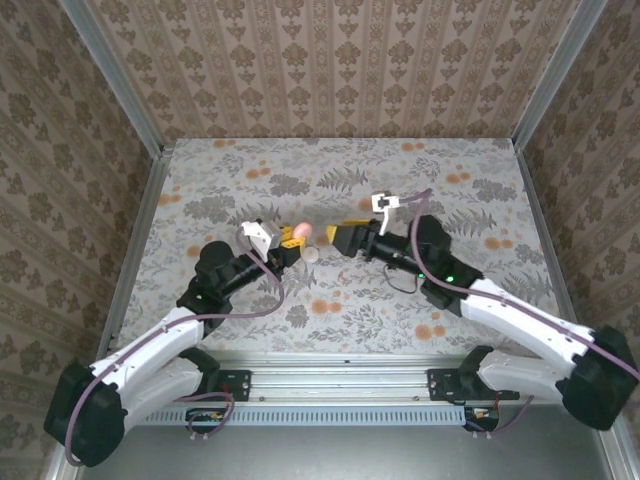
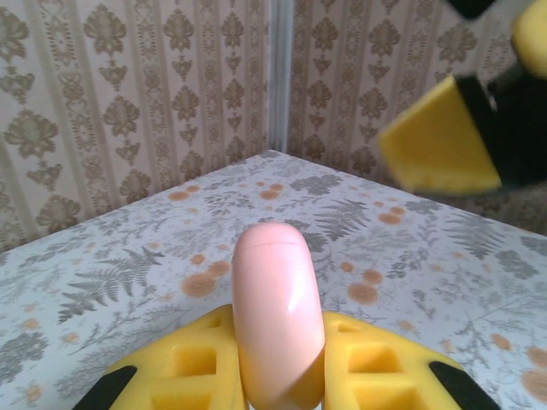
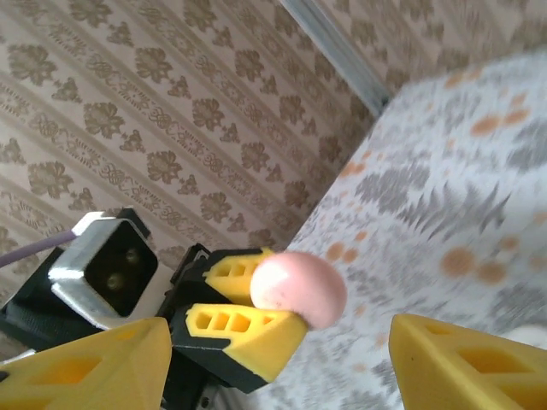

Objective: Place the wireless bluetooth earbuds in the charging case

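The top camera looks steeply down from above the near edge over the whole bench (image 1: 400, 170). The left wrist camera, close behind the left pincer (image 2: 280, 350), faces a far corner (image 2: 279, 77); the right one faces that pincer. All share the pink case (image 2: 278, 316).

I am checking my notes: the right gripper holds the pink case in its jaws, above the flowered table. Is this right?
Not quite. It is the left gripper that holds the pink case in its jaws, above the flowered table. The left wrist view shows this.
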`<state>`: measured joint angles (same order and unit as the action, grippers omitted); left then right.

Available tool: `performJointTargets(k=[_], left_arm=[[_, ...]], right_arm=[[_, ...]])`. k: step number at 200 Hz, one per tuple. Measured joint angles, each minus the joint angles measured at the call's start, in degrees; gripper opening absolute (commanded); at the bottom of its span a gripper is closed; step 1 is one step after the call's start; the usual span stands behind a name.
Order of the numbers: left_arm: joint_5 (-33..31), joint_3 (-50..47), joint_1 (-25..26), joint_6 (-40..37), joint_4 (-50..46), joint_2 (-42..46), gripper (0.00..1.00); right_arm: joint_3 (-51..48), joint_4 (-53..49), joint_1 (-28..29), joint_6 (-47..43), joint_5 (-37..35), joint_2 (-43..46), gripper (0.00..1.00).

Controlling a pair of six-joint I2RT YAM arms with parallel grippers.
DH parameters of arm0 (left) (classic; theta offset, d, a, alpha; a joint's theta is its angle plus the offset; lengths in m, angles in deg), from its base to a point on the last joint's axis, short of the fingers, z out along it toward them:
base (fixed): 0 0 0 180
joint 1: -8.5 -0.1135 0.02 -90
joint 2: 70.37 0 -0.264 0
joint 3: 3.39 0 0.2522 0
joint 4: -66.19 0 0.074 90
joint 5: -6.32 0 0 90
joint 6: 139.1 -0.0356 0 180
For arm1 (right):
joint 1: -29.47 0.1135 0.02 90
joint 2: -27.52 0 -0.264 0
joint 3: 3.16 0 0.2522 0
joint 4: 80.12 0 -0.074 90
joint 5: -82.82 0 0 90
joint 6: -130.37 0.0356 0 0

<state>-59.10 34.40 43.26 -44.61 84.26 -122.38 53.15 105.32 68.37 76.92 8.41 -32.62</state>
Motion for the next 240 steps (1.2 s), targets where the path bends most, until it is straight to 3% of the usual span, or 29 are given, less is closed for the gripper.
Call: performJointTargets(k=[42,92,159,240], left_arm=[[8.15,0.74,-0.57,1.42,2.12,-1.18,0.15],[16.13,1.70,-0.74,3.30,6.43,-3.96,0.15],[20.96,3.72,-0.74,3.48,9.01,-6.03,0.15],[22.25,4.28,0.04,3.45,9.16,-6.45,0.15]], right_arm=[[0.00,-8.74,-6.62,-25.99,12.48,4.59,0.63],[5.25,-21.18,-9.99,-47.60,26.10,-0.90,0.55],[14.19,-28.74,-10.03,-58.99,37.05,-11.02,0.54],[20.87,-33.48,-9.60,-65.16,42.97,-16.79,0.44]])
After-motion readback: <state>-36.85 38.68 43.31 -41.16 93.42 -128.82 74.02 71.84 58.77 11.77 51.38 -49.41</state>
